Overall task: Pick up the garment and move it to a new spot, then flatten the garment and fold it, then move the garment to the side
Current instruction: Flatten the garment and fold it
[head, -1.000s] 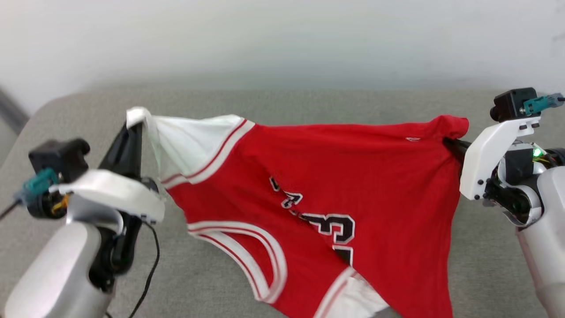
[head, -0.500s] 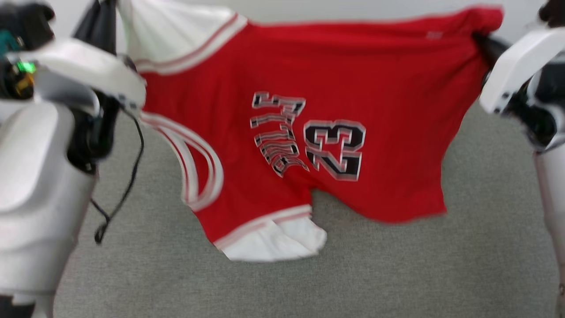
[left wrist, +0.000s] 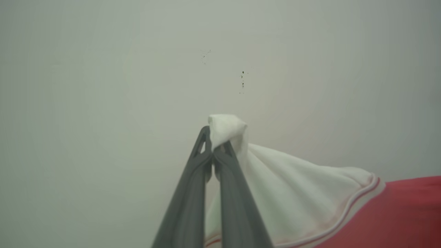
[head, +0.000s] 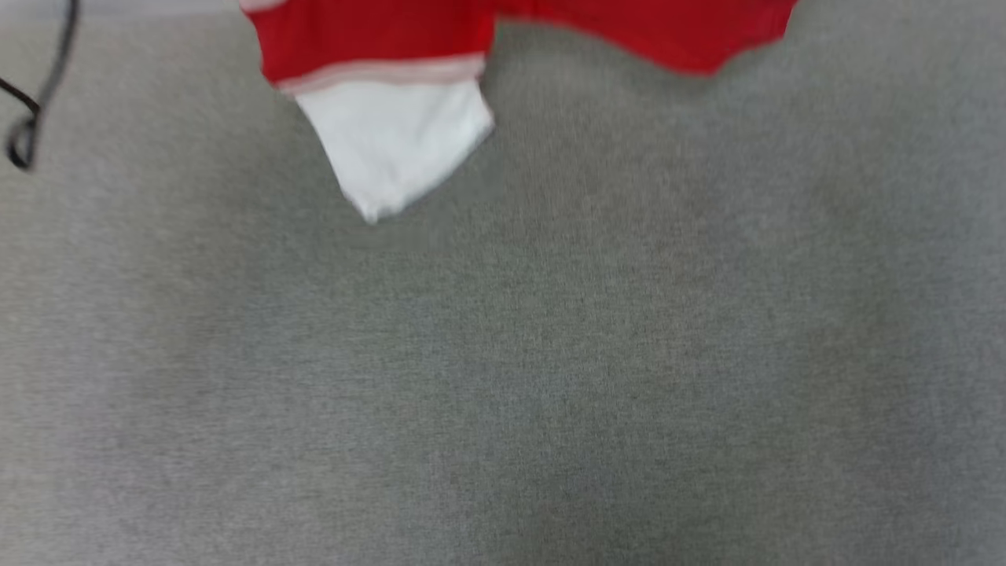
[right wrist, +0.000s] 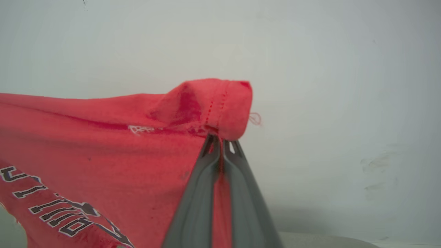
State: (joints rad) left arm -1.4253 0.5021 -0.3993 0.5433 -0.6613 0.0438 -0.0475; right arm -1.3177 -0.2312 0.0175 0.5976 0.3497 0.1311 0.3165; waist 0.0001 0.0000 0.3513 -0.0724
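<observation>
Our left fingers (left wrist: 187,199) clamp the garment (left wrist: 293,193) by a white sleeve tip, our right fingers (right wrist: 196,199) by a red hem corner; light and limp, it sags between.

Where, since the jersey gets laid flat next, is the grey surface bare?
In the head view the grey surface is bare across the middle and bottom, below the hanging garment and right of the black cable. Crowded only along the top.
</observation>
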